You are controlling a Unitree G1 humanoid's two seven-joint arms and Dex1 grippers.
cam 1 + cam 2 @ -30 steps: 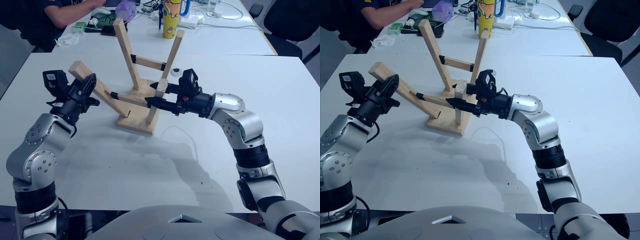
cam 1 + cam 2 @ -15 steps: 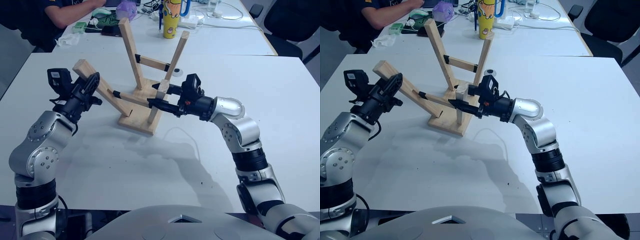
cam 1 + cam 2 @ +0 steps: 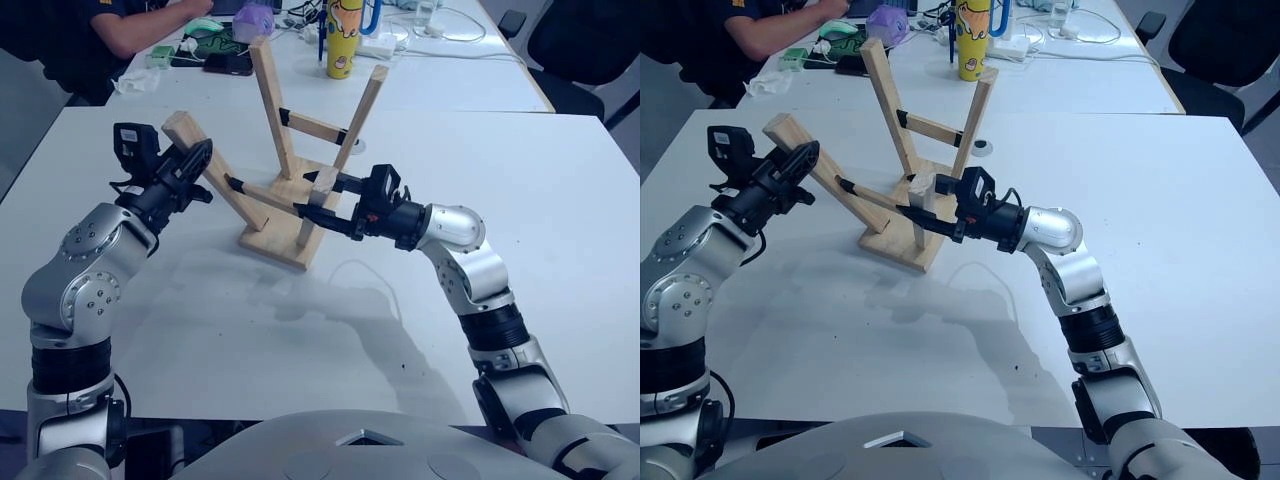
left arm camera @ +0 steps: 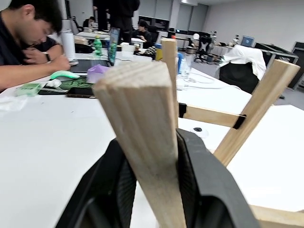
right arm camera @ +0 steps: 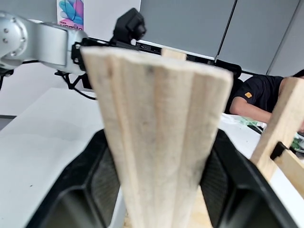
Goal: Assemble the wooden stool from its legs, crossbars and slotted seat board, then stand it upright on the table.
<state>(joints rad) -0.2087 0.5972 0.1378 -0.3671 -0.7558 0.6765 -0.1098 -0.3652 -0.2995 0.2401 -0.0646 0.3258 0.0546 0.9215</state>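
Note:
The wooden stool stands upside down on the white table, its slotted seat board [image 3: 264, 240] lying flat. Two legs [image 3: 272, 105] point up and away, joined by a crossbar [image 3: 314, 127] with black ends. My left gripper [image 3: 196, 163] is shut on the slanting leg [image 3: 222, 175] at the stool's left; that leg [image 4: 142, 142] fills the space between its dark fingers [image 4: 204, 190]. My right gripper [image 3: 320, 198] is shut on the short near leg [image 3: 320, 190], seen as a pale block [image 5: 161, 133] between its pads. A second crossbar [image 3: 268, 198] runs between the two held legs.
A small white disc with a black centre [image 3: 983, 148] lies on the table behind the stool. The table behind carries a yellow bottle [image 3: 342, 40], a purple object [image 3: 252, 20] and cables, with a person seated at its left end. Open white tabletop stretches in front and to the right.
My left gripper has swung right with its leg, shifting the stool's raised legs to the right. My right gripper has dropped slightly while holding the near leg.

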